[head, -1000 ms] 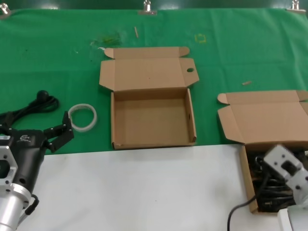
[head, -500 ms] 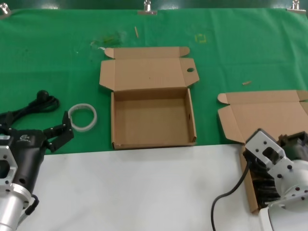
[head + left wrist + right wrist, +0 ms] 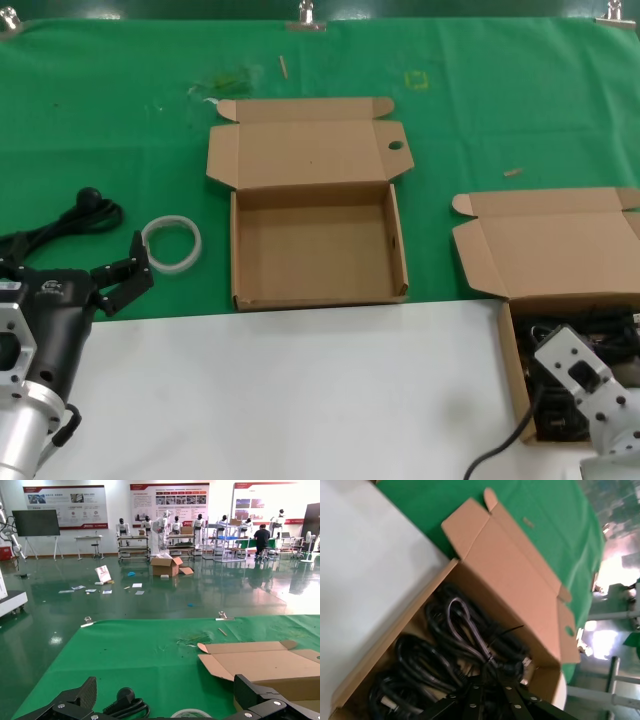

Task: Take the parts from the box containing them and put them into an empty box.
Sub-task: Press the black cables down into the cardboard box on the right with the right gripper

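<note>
The empty box point(image 3: 399, 245) lies open in the middle of the green cloth, its lid with the round hole folded back. The box of parts point(image 3: 512, 350) lies open at the front right; black power cables point(image 3: 545, 335) fill it. My right gripper point(image 3: 572, 372) is down inside it. In the right wrist view its fingers point(image 3: 481, 682) stand close together among the coiled cables point(image 3: 435, 655), shut. My left gripper point(image 3: 133, 275) is open and empty at the front left, parked over the cloth's edge.
A white ring point(image 3: 193, 243) and a black cord with a ball end point(image 3: 88, 200) lie on the cloth beside the left gripper; both show in the left wrist view, the ring point(image 3: 192, 712) and the cord point(image 3: 125, 700). White tabletop point(image 3: 300, 400) spans the front.
My right gripper rose out of the box of parts half a second ago and has dropped back down among the cables. The left arm has not moved.
</note>
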Available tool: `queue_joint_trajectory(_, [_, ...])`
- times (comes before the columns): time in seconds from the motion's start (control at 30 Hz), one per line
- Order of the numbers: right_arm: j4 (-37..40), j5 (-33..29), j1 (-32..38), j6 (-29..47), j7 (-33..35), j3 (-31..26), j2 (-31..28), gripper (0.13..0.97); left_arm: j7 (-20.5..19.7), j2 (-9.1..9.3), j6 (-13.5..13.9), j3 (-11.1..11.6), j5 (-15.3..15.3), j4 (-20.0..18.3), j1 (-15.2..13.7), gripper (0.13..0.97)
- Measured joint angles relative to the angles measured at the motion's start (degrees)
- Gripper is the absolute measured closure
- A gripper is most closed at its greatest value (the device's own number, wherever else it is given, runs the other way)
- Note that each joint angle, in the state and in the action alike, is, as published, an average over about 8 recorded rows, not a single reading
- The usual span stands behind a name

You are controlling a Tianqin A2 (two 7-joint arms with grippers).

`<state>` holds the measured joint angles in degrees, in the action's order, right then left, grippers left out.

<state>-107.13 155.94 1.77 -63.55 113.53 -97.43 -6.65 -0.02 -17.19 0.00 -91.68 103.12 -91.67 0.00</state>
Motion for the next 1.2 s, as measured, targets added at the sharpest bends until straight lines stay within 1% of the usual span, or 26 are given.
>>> queue_joint_trajectory(0.17, [2.85, 1.17, -0.08, 2.02, 1.38, 1.78, 0.0, 0.956, 0.0, 0.0, 0.0, 0.0, 0.0, 0.0, 0.0, 0.132])
queue_joint_trajectory(0.43, [7.27, 1.66, 1.98, 5.4, 5.37, 4.52, 0.0, 0.795, 0.0, 0.0, 0.0, 0.0, 0.0, 0.0, 0.0, 0.132])
queue_joint_trajectory(0.47, [7.76, 1.69, 2.34, 5.8, 6.01, 4.91, 0.0, 0.795, 0.0, 0.0, 0.0, 0.0, 0.0, 0.0, 0.0, 0.132])
queue_joint_trajectory(0.73, [11.19, 1.78, 4.93, 8.69, 10.39, 7.57, 0.01, 0.615, 0.0, 0.0, 0.0, 0.0, 0.0, 0.0, 0.0, 0.132])
queue_joint_trajectory(0.87, [12.98, 1.79, 6.06, 10.1, 11.78, 8.35, 0.01, 0.615, 0.0, 0.0, 0.0, 0.0, 0.0, 0.0, 0.0, 0.132])
queue_joint_trajectory(1.13, [17.06, 1.79, 8.4, 12.89, 13.76, 9.35, 0.12, 0.462, 0.0, 0.0, 0.0, 0.0, 0.0, 0.0, 0.0, 0.132])
queue_joint_trajectory(1.2, [18.03, 1.79, 9.01, 13.5, 14.16, 9.54, 0.2, 0.468, 0.0, 0.0, 0.0, 0.0, 0.0, 0.0, 0.0, 0.132])
